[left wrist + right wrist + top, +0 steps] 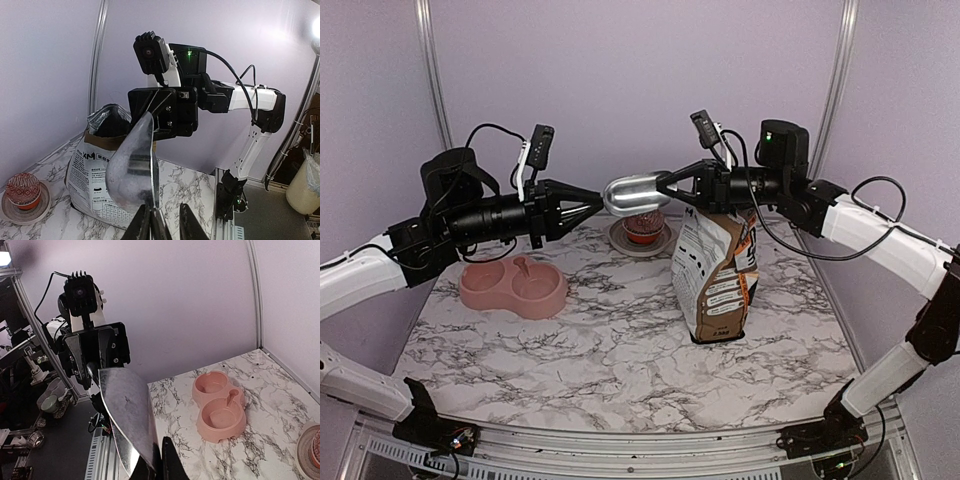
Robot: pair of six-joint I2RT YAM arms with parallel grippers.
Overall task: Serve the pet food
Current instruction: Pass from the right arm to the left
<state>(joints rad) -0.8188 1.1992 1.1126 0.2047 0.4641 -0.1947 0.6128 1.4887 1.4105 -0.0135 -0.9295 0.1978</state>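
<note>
Right gripper (664, 182) pinches the metal scoop (632, 195) tight; left gripper (597, 202), at its 9 o'clock, sits slightly open around the handle. Can't see inside it.

You've got a white-and-grey marble-look tabletop (620, 370) w/ three things sitting directly on it. Pink double pet bowl (513, 288) is on the left, toward the back; a small round plate (620, 244) is at back centre, near the rear wall. The printed paper bag (717, 275) stands upright right of centre w/ its top open, just in front and to the right of the plate, well apart from the bowl.
</note>
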